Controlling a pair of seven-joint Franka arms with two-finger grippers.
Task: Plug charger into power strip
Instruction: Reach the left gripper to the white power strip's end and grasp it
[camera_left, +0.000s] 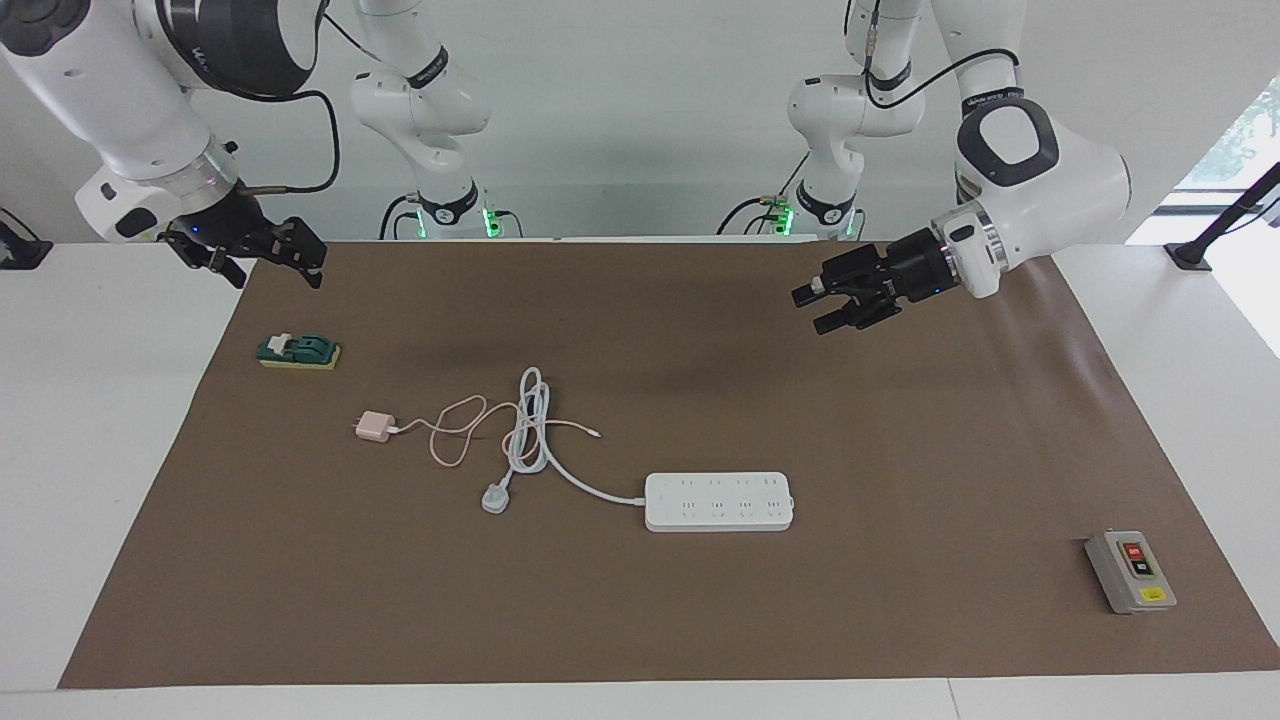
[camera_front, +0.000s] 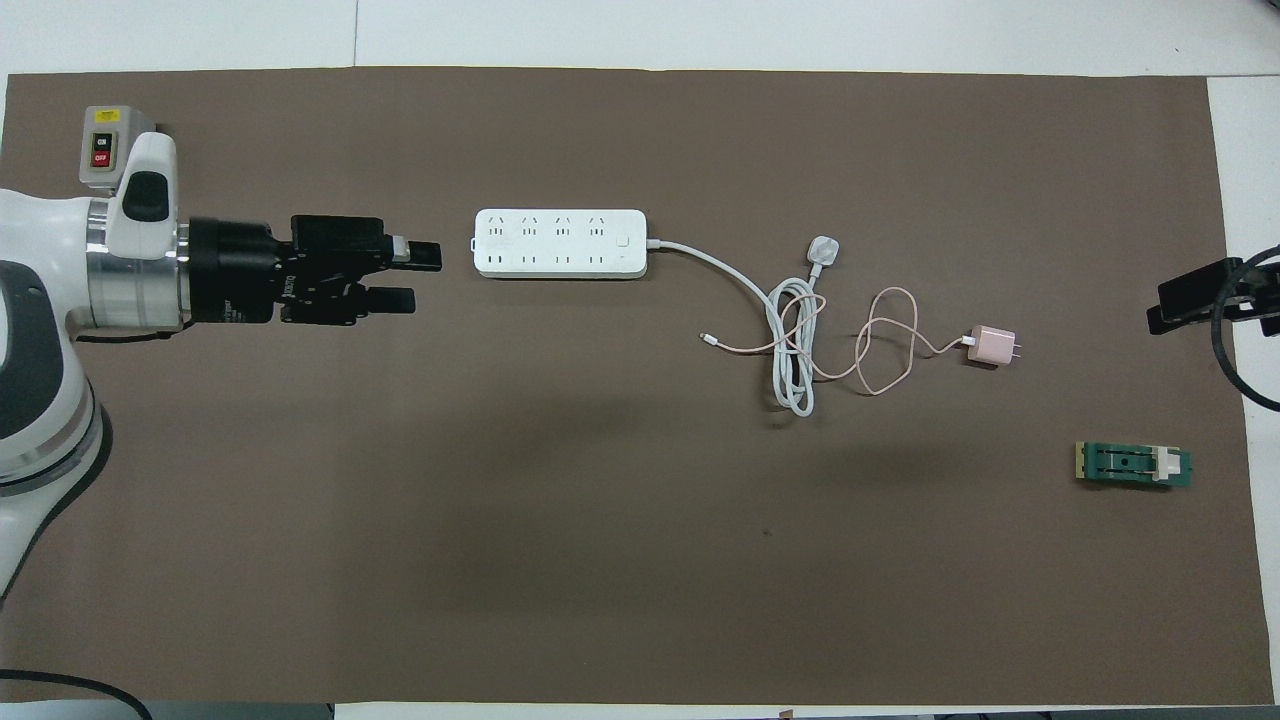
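Brown mat (camera_left: 900, 450): flat paper-like sheet covering the table; carries every item listed.
Power strip (camera_left: 719, 501): long flat white multi-socket bar near mid-mat, sockets up, nothing plugged in; the landmark for the places below.
Strip cord (camera_left: 530, 425): thick white lead running from the power strip's end toward the right arm's end, bundled in a loop, ending in a white three-pin plug (camera_left: 496, 497).
Charger (camera_left: 375, 427): small pale pink cube adapter lying on the mat, well apart from the power strip toward the right arm's end and nearer the robots; its thin pink cable (camera_front: 885, 345) curls across the white loop.
Left gripper (camera_left: 822, 307): forearm near level, wrist pointing along the table toward the power strip, raised over bare mat; fingers parted, empty.
Right gripper (camera_left: 275, 263): waits raised over the mat's edge at its own end, released, empty.
Grey box (camera_left: 1130, 571): red and black buttons, at the left arm's end.
Green block (camera_left: 298, 351): near the right gripper.
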